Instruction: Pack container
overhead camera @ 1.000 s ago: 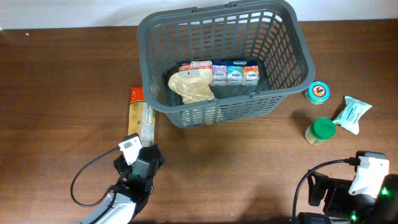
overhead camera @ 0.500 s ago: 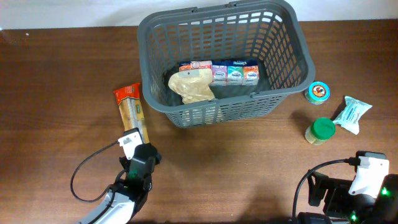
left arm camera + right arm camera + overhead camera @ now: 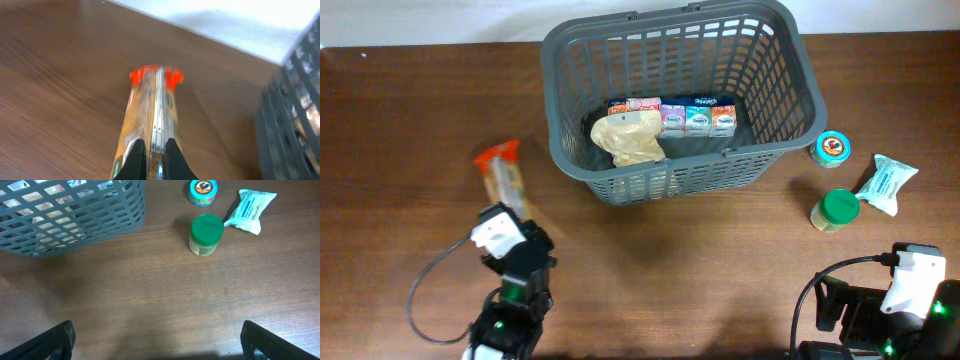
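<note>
Overhead, since the earlier frame the packet [image 3: 500, 172] has swung left, away from the container [image 3: 690, 178]; the left gripper [image 3: 510, 212] clamps its near end. Left wrist: jaws pinched on the packet, container to their right. This end grip may let the packet slip or strike the rim. Print blurred. Right wrist: right gripper [image 3: 156, 335] spread wide, empty; container ahead-left; labels unreadable.

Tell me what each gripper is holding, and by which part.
The left gripper pinches the long orange plastic packet with the red tip by its near end, along the seam. The right gripper is open, holding nothing.
</note>
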Tool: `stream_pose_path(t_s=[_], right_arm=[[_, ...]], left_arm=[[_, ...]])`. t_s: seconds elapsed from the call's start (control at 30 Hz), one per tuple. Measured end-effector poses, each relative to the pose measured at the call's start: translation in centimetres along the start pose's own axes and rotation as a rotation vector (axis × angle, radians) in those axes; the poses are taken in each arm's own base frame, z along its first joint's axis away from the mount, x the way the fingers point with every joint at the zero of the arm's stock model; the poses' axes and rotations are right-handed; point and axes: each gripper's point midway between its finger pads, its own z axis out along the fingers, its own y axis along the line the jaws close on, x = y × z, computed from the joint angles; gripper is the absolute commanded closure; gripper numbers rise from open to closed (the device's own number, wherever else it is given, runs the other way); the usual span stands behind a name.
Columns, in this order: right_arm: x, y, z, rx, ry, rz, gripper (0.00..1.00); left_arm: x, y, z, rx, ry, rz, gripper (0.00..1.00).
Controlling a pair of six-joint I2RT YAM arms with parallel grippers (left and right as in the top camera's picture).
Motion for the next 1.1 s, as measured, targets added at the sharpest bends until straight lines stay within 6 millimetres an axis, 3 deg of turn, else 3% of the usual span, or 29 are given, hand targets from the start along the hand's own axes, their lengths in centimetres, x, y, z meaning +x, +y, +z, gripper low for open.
stream_pose_path(t_s=[0.17,0.27,0.4,0.47,0.57,0.77,0.8,0.83,0.9,0.93,1.1], right_arm=[[0.0,0.0,0.0,0.000,0.000,0.000,0.01],[0.0,0.0,0.0,0.000,0.000,0.000,0.01],[0.0,0.0,0.0,0.000,0.000,0.000,0.01],[0.0,0.0,0.0,0.000,0.000,0.001,0.01],[0.0,0.0,0.0,0.000,0.002,0.001,0.01],[0.1,0.0,0.0,0.000,0.003,0.000,0.01],[0.1,0.0,0.0,0.000,0.003,0.000,0.01],[0.1,0.0,0.0,0.000,0.003,0.000,0.01],[0.1,0.0,0.0,0.000,0.002,0.000,0.01],[0.1,0.0,0.0,0.000,0.003,0.001,0.01],[0.1,0.0,0.0,0.000,0.003,0.000,0.01]], left_arm=[[-6.5,1.1,-1.4,-0.054,-0.109,0.079,0.98],[-11.7,-0.8,-2.8,0.011,-0.177,0.150,0.98],[-19.8,-3.5,-6.3,0.127,-0.279,0.219,0.98],[-21.4,-3.8,-7.5,0.148,-0.271,0.263,0.98],[-22.1,-4.4,-8.1,0.176,-0.236,0.324,0.98],[-20.6,-5.5,-6.8,0.198,-0.173,0.393,0.98],[-20.4,-5.5,-6.7,0.200,-0.167,0.396,0.91],[-20.3,-5.6,-6.7,0.203,-0.163,0.398,0.69],[-20.0,-5.5,-6.7,0.203,-0.147,0.386,0.13],[-19.6,-5.3,-6.6,0.200,-0.128,0.377,0.01],[-15.6,-2.1,-5.6,0.053,0.049,0.193,0.01]])
